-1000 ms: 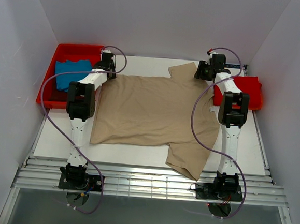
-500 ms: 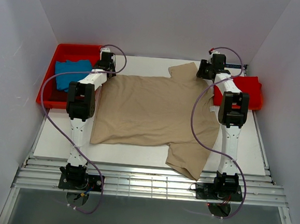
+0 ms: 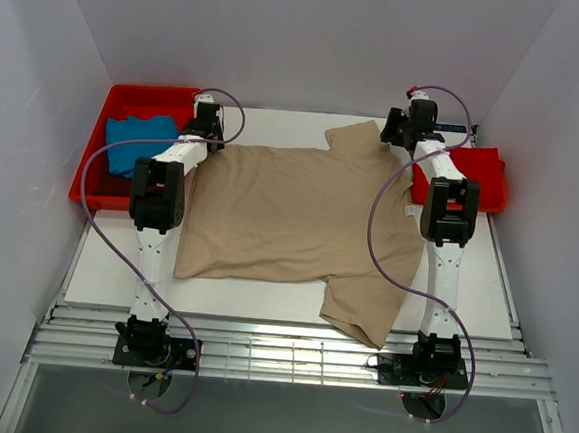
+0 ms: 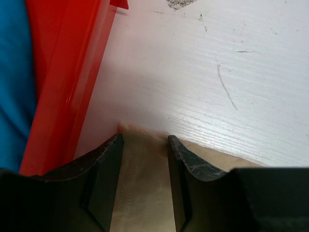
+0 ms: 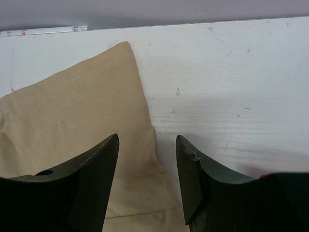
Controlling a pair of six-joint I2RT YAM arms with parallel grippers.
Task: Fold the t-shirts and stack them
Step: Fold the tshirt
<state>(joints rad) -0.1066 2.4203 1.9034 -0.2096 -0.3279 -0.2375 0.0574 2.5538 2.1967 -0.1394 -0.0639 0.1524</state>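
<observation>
- Top external view: the tan t-shirt [image 3: 290, 212] lies flat, its long axis running left to right.
- The left gripper [image 4: 145, 139], spread, straddles the far hem corner [image 4: 140, 164].
- The right gripper [image 5: 147, 140], spread, hangs over the far sleeve [image 5: 82, 101].
- Each of the 2 arms is nearest its own corner.

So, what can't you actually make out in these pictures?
- Top view: the fingertips of the left gripper are hidden under its own wrist, so contact with the tan-beige cloth t-shirt is unclear.
- Left wrist view: the blue cloth t-shirt is cut off by the left edge; only a strip shows.
- Top view: the bright red cloth t-shirt is partly covered by the right arm, so its shape is unclear.
</observation>
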